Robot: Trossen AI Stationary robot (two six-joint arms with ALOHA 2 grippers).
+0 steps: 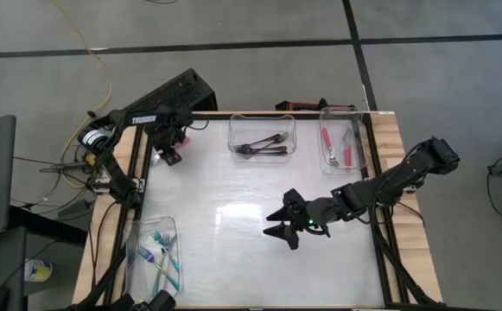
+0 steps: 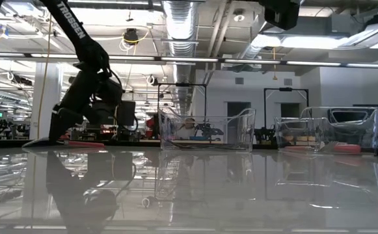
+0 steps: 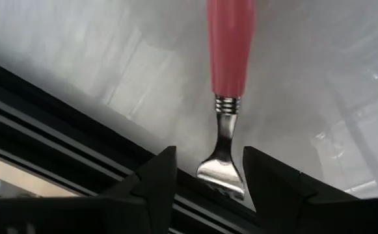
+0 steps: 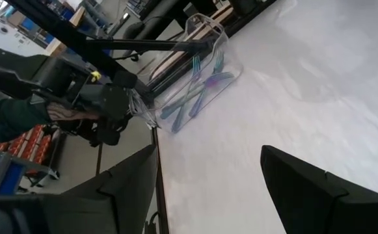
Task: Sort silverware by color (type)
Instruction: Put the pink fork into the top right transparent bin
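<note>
Two dark fingers of our left gripper stood nearest the lens, set narrowly on either side of the tines of a red-handled fork, which we took to be still loose between them with its handle pointing away over the white table. Seen from above, that gripper hovered near the far left corner, well apart from the bin of red forks at the far right, so we judged the fork was about to be picked up to join its colour. Dark forks lay in the middle bin, teal ones in the near-left bin; each colour had its own box. Our right gripper waited over the table's middle, fingers spread wide and empty, clear of the way.
</note>
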